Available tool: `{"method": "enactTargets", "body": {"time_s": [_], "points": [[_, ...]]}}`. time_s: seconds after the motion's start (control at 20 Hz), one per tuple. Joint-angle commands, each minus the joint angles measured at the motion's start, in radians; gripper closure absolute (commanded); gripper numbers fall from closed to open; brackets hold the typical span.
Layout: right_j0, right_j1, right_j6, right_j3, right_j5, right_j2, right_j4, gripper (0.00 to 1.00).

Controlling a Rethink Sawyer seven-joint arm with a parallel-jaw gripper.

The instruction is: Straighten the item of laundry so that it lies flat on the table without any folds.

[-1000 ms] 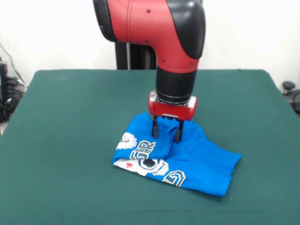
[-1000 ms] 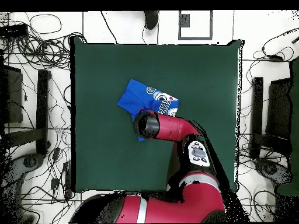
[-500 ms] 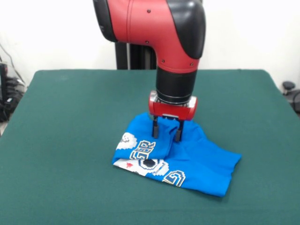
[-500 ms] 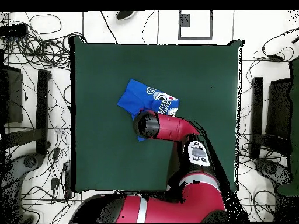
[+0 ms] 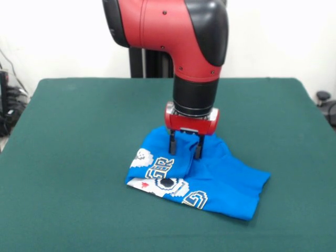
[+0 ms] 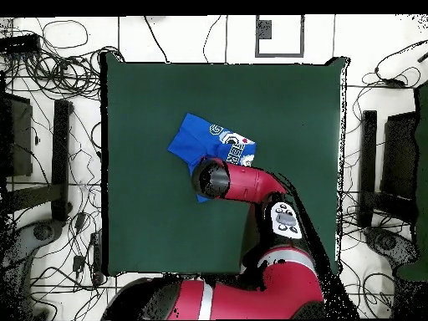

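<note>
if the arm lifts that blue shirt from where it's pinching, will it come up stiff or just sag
Likely sag: the T-shirt lies crumpled in soft folds on the table. It is probably light, being thin cloth. The tool stands over one bunched ridge, so the rest would probably drape and drag.

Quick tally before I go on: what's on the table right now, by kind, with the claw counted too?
Blue T-shirts: 1, crumpled, graphic partly showing
Claws: 1, fingers apart, down at the shirt's far part
Green tables: 1
Total: 3
</note>
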Motion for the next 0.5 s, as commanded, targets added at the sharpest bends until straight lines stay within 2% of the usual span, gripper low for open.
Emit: {"method": "enactTargets", "body": {"time_s": [0.05,0.5], "points": [[-0.005,0.027,0.044,-0.033,0.046,0.110,-0.019,0.00],[-0.010,0.029,0.044,-0.036,0.045,0.112,-0.019,0.00]]}}
